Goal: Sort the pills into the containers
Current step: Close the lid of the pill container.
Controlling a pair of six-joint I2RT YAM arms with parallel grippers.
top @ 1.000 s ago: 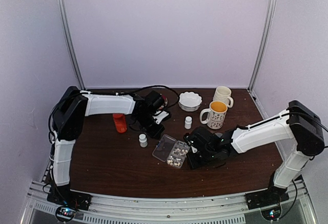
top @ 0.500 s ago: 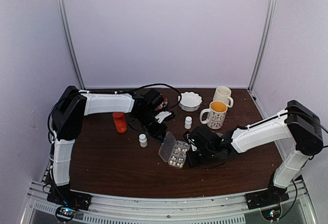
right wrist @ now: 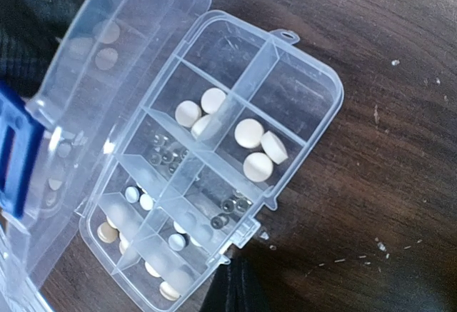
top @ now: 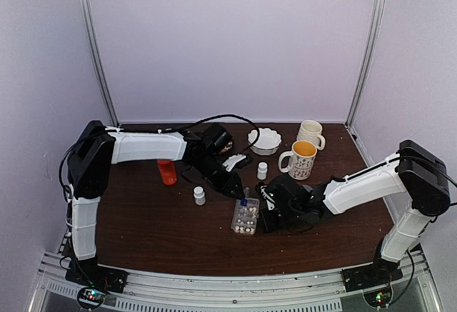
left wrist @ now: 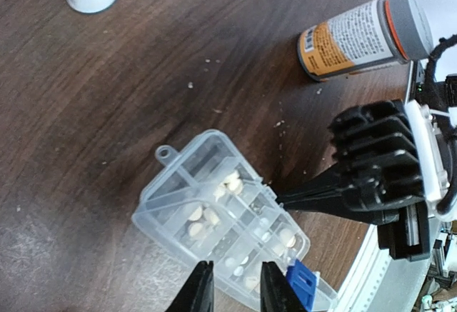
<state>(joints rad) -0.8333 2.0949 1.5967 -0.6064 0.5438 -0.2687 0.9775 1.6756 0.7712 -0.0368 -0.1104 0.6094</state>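
The brown worktop (top: pixel 143 226) fills the lower half of the view from above. The left arm (top: pixel 150 144) reaches in from the left side and the right arm (top: pixel 357 187) from the right. They meet in the middle of the frame, at the clear pill box (top: pixel 245 219).

The lid (right wrist: pixel 107 48) is what has changed. A second ago it lay flat open beside the box. Now it stands up on its edge and leans over the cells, with its blue catch (left wrist: pixel 303 283) at the top. I think the box is being shut, so the sorting looks almost done.

The left hand (left wrist: pixel 232 294) sits right at the lid's free edge, by the catch. Its fingers were tight together a moment ago. Now they are a little apart, with a narrow gap, and I see nothing pinched in it.

The right hand (right wrist: pixel 228 287) is closed tight and holds nothing. Its tip touches the box's rim at the bottom of its own view, as if to keep the box from sliding.

The pills (right wrist: pixel 250 133) lie in several cells of the box, in both rows. Some cells have none. I see no loose pills on the wood.
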